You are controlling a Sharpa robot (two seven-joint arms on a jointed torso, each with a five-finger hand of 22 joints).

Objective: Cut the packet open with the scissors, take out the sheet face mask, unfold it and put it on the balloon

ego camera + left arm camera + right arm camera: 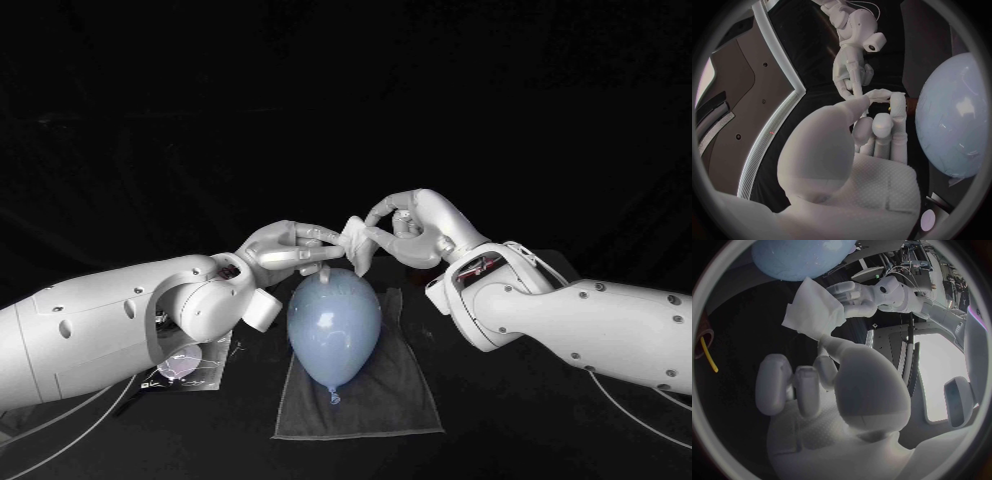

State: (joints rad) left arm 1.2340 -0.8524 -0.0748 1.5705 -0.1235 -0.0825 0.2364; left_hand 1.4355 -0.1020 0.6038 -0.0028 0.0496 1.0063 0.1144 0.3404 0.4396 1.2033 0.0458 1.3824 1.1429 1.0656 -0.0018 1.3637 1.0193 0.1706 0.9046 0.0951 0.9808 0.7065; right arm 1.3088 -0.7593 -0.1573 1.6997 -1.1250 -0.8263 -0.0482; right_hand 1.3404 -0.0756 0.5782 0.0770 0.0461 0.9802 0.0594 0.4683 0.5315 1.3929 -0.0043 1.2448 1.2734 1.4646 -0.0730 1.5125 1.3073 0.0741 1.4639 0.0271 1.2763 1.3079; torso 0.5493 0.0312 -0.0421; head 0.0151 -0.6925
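A pale blue balloon (335, 318) lies on a grey cloth (387, 400) in the middle of the table, knot toward me. Just beyond its far end my left hand (286, 248) and my right hand (407, 228) meet. Between them they pinch the white sheet face mask (353, 242), still folded small. In the right wrist view the mask (812, 310) hangs as a creased white square from my right hand's fingertips, with my left hand (856, 294) gripping its far edge under the balloon (801, 257). The left wrist view shows the mask (879, 93) at my left hand's fingertips (892, 102), my right hand (851, 75) beyond.
A clear, flattened packet (188, 362) lies on the table under my left forearm, left of the cloth. A thin yellow piece (709, 360) sticks out of a reddish-brown cup at the rim of the right wrist view; what it is I cannot tell.
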